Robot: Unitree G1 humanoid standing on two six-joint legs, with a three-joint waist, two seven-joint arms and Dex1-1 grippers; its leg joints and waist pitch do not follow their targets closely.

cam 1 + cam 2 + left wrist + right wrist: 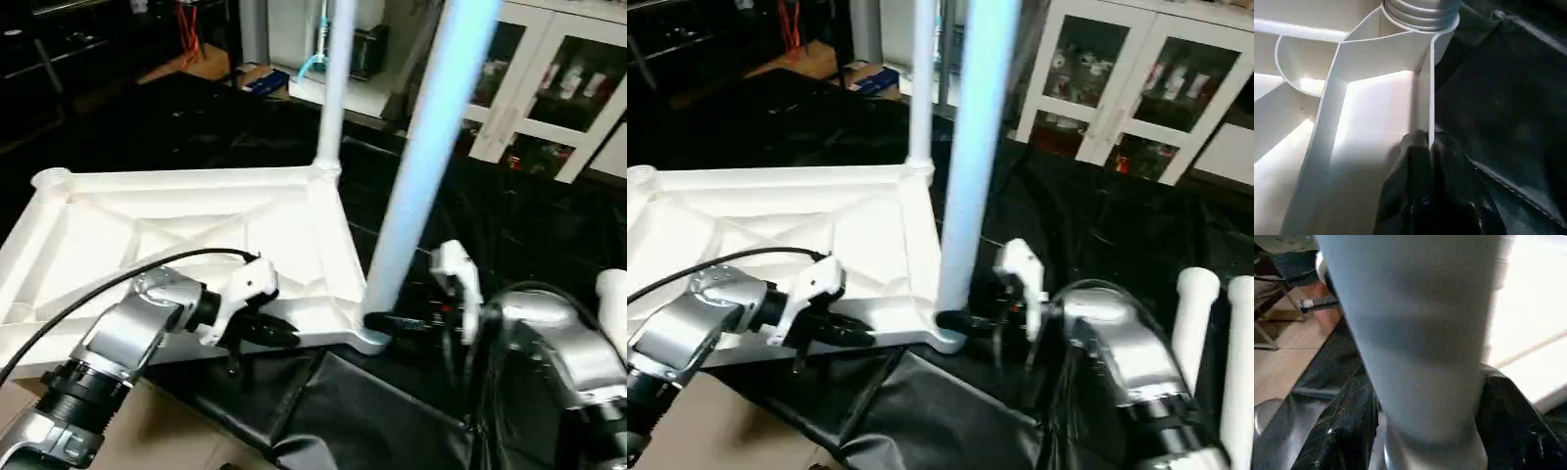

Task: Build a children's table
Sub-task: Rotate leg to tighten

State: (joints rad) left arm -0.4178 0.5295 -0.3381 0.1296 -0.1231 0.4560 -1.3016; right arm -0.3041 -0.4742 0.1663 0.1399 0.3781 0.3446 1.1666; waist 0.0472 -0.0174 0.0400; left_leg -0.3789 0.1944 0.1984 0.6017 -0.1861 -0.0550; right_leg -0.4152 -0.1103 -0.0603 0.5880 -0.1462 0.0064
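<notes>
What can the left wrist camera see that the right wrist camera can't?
Left wrist camera: the ribs under the tabletop, and the left pincer shut on its edge.
Right wrist camera: the leg from very close up, and a bit of tan floor.
Both: the leg, the white tabletop and the black cloth.
</notes>
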